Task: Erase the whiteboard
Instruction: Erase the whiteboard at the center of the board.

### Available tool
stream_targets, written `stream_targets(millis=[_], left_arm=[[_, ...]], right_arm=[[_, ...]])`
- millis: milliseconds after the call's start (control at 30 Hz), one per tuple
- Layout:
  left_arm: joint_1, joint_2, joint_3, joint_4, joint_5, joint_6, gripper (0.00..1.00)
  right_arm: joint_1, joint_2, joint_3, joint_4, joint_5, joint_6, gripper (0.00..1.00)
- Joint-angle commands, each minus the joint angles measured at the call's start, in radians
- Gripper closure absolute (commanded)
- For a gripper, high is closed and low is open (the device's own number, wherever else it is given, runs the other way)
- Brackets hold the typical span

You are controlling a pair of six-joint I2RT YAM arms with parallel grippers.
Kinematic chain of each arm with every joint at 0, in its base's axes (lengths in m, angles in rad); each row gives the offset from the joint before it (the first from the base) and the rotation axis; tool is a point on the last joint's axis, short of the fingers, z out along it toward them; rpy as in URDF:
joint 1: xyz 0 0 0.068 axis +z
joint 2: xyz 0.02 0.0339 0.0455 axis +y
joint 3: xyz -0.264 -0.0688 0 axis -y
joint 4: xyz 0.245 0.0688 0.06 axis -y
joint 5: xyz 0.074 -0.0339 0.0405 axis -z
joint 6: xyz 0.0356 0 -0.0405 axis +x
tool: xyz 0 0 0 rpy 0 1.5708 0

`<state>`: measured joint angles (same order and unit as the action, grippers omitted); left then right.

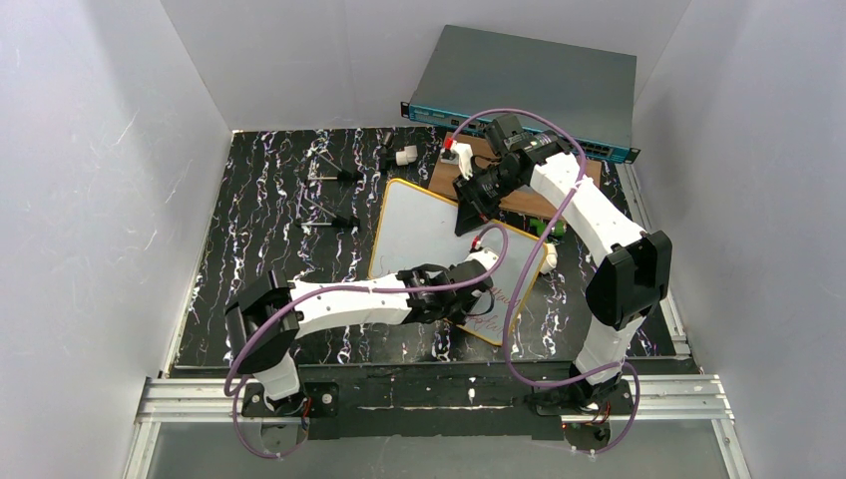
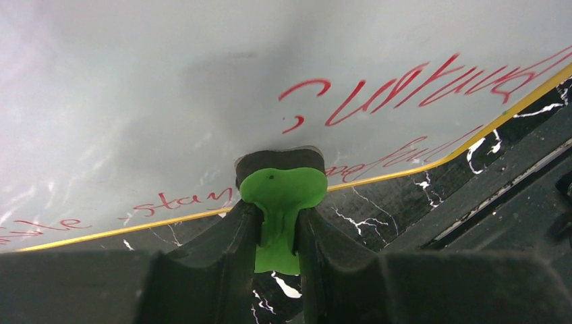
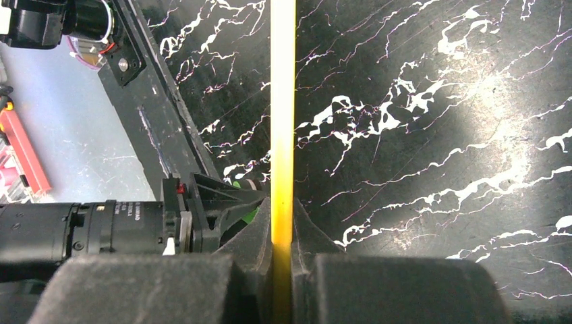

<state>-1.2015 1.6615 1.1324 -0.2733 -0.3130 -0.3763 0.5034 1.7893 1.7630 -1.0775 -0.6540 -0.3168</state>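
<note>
White walls are set around a black table [image 1: 249, 200] with white streaks. The whiteboard [image 1: 424, 225] is found in the middle of it, turned a little askew. It looks tipped up at its far side, but that cannot be told for sure. Its yellow edge [image 3: 282, 101] is pinched tight by the right gripper [image 3: 282, 233], so the board is kept from sliding. A green eraser [image 2: 282, 192] with a dark pad is pinched by the left gripper [image 2: 276, 233]. The pad is pressed on the board close to its near edge. Red writing [image 2: 405, 88] is seen there, in lines along that edge. The rest of the board is seen as plain white. The job is judged to be only partly done: the red words by the eraser are left to be wiped off.
</note>
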Motion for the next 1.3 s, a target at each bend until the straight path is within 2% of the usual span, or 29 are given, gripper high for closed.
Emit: stream_targets(millis=[0, 333, 600, 767, 1033, 1267], left_arm=[[0.022, -0.008, 0.119, 0.06, -0.136, 0.047, 1.0], [0.043, -0.07, 0.166, 0.095, -0.16, 0.094, 1.0], [0.043, -0.219, 0.026, 0.188, -0.167, 0.084, 1.0], [0.043, -0.277, -0.056, 0.182, -0.113, 0.064, 1.0], [0.018, -0.252, -0.143, 0.172, 0.056, -0.029, 1.0], [-0.038, -0.131, -0.093, 0.131, 0.057, -0.049, 1.0]], right_arm=[[0.02, -0.002, -0.012, 0.009, -0.033, -0.013, 0.99], [0.02, -0.008, -0.018, 0.012, -0.026, -0.013, 0.99], [0.02, -0.007, -0.017, 0.013, -0.026, -0.013, 0.99], [0.02, -0.002, -0.015, 0.011, -0.026, -0.013, 0.99], [0.02, 0.003, -0.013, 0.01, -0.027, -0.013, 0.99], [0.02, 0.004, -0.012, 0.009, -0.026, -0.015, 0.99]])
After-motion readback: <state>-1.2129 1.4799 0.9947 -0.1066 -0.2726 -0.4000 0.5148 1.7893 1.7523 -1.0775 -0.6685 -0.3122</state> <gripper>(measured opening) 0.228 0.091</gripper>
